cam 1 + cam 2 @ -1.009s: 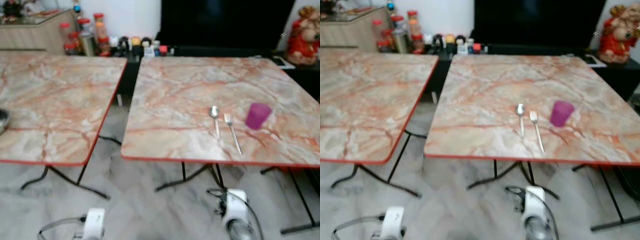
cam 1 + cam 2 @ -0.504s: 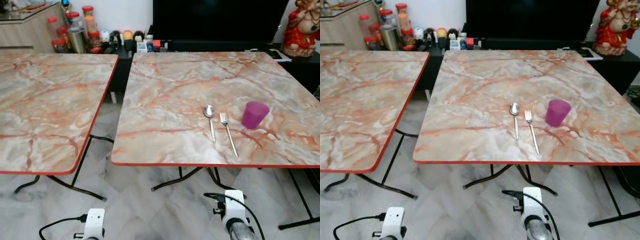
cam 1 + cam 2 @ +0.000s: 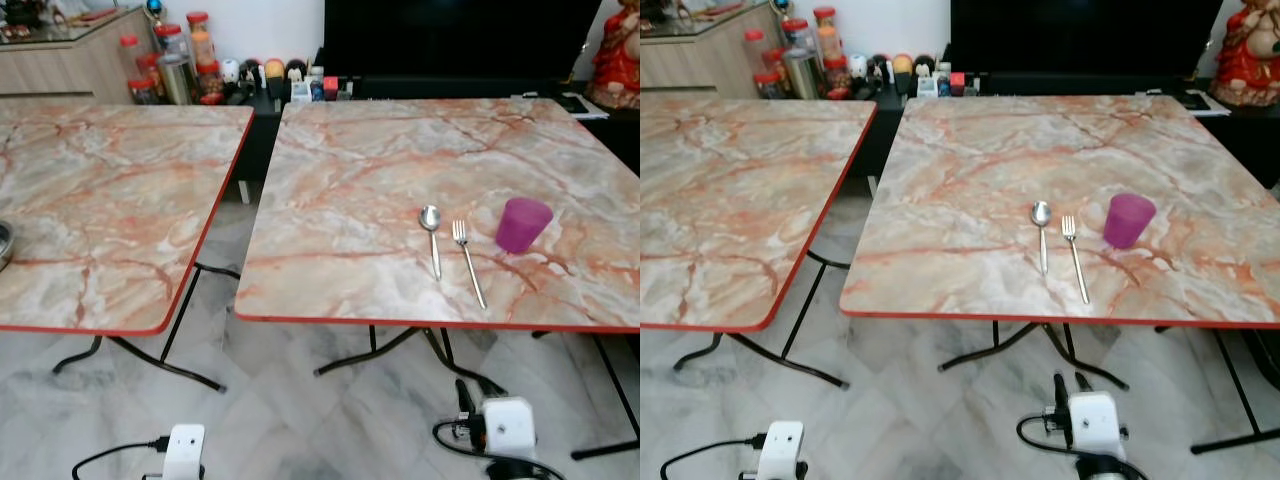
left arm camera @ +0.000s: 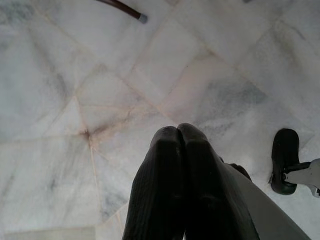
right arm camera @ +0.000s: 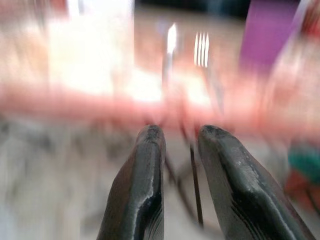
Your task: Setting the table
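A spoon (image 3: 431, 235) and a fork (image 3: 467, 260) lie side by side near the front edge of the right marble table (image 3: 350, 200). A purple cup (image 3: 522, 224) stands just right of the fork. My right gripper (image 5: 181, 132) is open and empty, held low in front of that table's edge. Its blurred wrist view faces the spoon (image 5: 170, 40), fork (image 5: 201, 47) and cup (image 5: 267, 35). My left gripper (image 4: 178, 131) hangs shut over the marble floor. Both wrists, left (image 3: 183, 450) and right (image 3: 505, 430), sit at the bottom of the left eye view.
A second marble table (image 3: 100, 200) stands to the left across a narrow gap, with a metal bowl's rim (image 3: 4, 243) at its far left. Behind are jars (image 3: 180, 65), a dark TV (image 3: 460, 40) and a red figurine (image 3: 617, 60). Black table legs (image 3: 400, 350) cross the floor.
The whole picture has shifted and sharpened as the camera moved. My right wrist now sits further right at the bottom edge. The spoon, fork and cup have not moved on the table.
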Available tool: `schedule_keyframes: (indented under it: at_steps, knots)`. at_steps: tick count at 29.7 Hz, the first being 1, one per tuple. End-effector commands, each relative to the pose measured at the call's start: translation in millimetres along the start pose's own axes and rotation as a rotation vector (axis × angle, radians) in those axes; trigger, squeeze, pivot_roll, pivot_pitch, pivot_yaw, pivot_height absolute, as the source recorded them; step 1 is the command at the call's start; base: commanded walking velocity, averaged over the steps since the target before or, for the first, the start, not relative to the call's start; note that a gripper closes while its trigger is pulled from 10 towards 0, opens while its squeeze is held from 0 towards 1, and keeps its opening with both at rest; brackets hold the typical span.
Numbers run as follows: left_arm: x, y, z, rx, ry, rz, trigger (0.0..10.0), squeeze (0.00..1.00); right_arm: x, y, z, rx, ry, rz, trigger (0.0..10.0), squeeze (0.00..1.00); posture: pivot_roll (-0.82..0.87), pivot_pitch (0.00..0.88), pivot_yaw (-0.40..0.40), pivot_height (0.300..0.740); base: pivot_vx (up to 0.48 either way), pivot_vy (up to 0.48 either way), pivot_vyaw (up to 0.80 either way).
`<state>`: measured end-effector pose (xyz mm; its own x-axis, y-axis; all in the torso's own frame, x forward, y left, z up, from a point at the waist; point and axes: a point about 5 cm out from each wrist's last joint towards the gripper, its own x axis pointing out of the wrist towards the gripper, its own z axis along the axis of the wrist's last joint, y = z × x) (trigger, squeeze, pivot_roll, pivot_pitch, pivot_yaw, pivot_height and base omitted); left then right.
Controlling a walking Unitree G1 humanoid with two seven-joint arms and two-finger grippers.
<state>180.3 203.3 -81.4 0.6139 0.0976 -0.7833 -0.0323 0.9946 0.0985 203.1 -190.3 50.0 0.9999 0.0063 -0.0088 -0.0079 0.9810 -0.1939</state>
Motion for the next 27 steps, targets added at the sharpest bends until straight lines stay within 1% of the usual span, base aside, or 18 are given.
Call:
schedule_keyframes:
  at_steps: [1, 2, 3, 4, 6, 7, 9, 10, 12, 14, 15, 16, 18, 19, 20, 21, 24, 27]
  knots:
    - [-0.3, 2.3, -2.0, 0.014, 0.014, -0.002, 10.0, 0.0, 13.3, 6.8, 25.8, 0.024, -0.084, 0.008, 10.0, 0.0, -0.16, 0.041, 0.018, 0.74, 0.0, 0.0, 0.0]
    - [-0.1, 2.0, -1.1, 0.014, 0.011, -0.002, 10.0, 0.0, 20.4, 9.1, 39.6, 0.037, -0.122, 0.003, 10.0, 0.0, -0.16, 0.039, 0.014, 0.74, 0.0, 0.0, 0.0]
    - [-0.1, 2.0, -1.1, 0.014, 0.011, -0.002, 10.0, 0.0, 20.4, 9.1, 39.6, 0.037, -0.122, 0.003, 10.0, 0.0, -0.16, 0.039, 0.014, 0.74, 0.0, 0.0, 0.0]
    - [0.2, 1.7, 0.3, 0.011, 0.006, 0.0, 10.0, 0.0, 28.9, 11.2, 51.9, 0.048, -0.154, -0.007, 10.0, 0.0, -0.15, 0.035, 0.013, 0.74, 0.0, 0.0, 0.0]
    - [0.3, 1.8, 1.8, -0.001, -0.006, 0.005, 10.0, 0.0, 42.6, 16.0, 67.0, 0.084, -0.173, -0.007, 10.0, 0.0, -0.15, 0.035, 0.013, 0.74, 0.0, 0.0, 0.0]
    - [0.3, 1.8, 1.8, -0.001, -0.006, 0.005, 10.0, 0.0, 42.6, 16.0, 67.0, 0.084, -0.173, -0.007, 10.0, 0.0, -0.15, 0.035, 0.013, 0.74, 0.0, 0.0, 0.0]
    - [0.5, 0.6, 2.1, -0.008, -0.006, 0.003, 10.0, 0.0, 63.3, 18.9, 72.1, 0.098, -0.147, -0.029, 10.0, 0.0, -0.14, 0.028, 0.012, 0.74, 0.0, 0.0, 0.0]
    - [0.5, 0.5, 1.8, -0.007, -0.003, 0.004, 10.0, 0.0, 66.7, 18.6, 71.5, 0.092, -0.137, -0.04, 10.0, 0.0, -0.14, 0.028, 0.012, 0.74, 0.0, 0.0, 0.0]
    - [0.5, 0.2, 1.6, -0.009, -0.001, 0.004, 10.0, 0.0, 74.9, 18.5, 72.2, 0.134, -0.133, -0.058, 10.0, 0.0, -0.14, 0.025, 0.013, 0.74, 0.0, 0.0, 0.0]
    - [0.5, -0.3, 1.6, -0.009, 0.001, 0.003, 10.0, 0.0, 87.2, 17.7, 75.2, 0.149, -0.107, -0.078, 10.0, 0.0, -0.14, 0.021, 0.021, 0.74, 0.0, 0.0, 0.0]
    - [0.7, -0.4, 2.2, -0.005, -0.002, 0.003, 10.0, 0.0, 99.5, 19.2, 83.8, 0.167, -0.117, -0.066, 10.0, 0.0, -0.13, 0.018, 0.022, 0.74, 0.337, 0.0, 0.0]
    - [0.7, -0.4, 2.2, -0.005, -0.002, 0.003, 10.0, 0.0, 99.5, 19.2, 83.8, 0.167, -0.117, -0.066, 10.0, 0.0, -0.13, 0.018, 0.022, 0.74, 0.337, 0.0, 0.0]
    - [1.0, 0.7, 3.6, -0.002, -0.003, 0.007, 10.0, 0.0, 109.4, 22.0, 91.6, 0.154, -0.13, -0.041, 10.0, 0.0, -0.13, 0.012, 0.021, 0.74, 0.356, 0.0, 0.0]
    - [1.0, 0.7, 3.6, -0.002, -0.003, 0.007, 10.0, 0.0, 109.4, 22.0, 91.6, 0.154, -0.13, -0.041, 10.0, 0.0, -0.13, 0.012, 0.021, 0.74, 0.356, 0.0, 0.0]
    - [1.4, 1.9, 5.5, -0.004, -0.006, 0.012, 10.0, 0.0, 116.8, 25.3, 95.4, 0.146, -0.121, -0.026, 10.0, 0.0, -0.12, 0.01, 0.018, 0.74, 0.356, 0.0, 0.0]
    - [1.5, 2.1, 6.2, -0.006, -0.007, 0.013, 10.0, 0.0, 118.8, 26.7, 95.7, 0.143, -0.113, -0.02, 10.0, 0.0, -0.12, 0.01, 0.018, 0.74, 0.356, 0.0, 0.0]
    - [1.8, 2.4, 7.3, -0.01, -0.01, 0.015, 10.0, 0.0, 121.4, 31.3, 94.7, 0.157, -0.099, -0.015, 10.0, 0.0, -0.12, 0.006, 0.014, 0.74, 0.359, 0.0, -0.53]
    - [1.8, 0.6, 7.1, -0.014, -0.009, 0.012, 10.0, 0.0, 120.1, 38.7, 92.9, 0.174, -0.093, -0.01, 10.0, 0.0, -0.12, 0.006, 0.014, 0.74, 0.355, 0.0, 0.0]
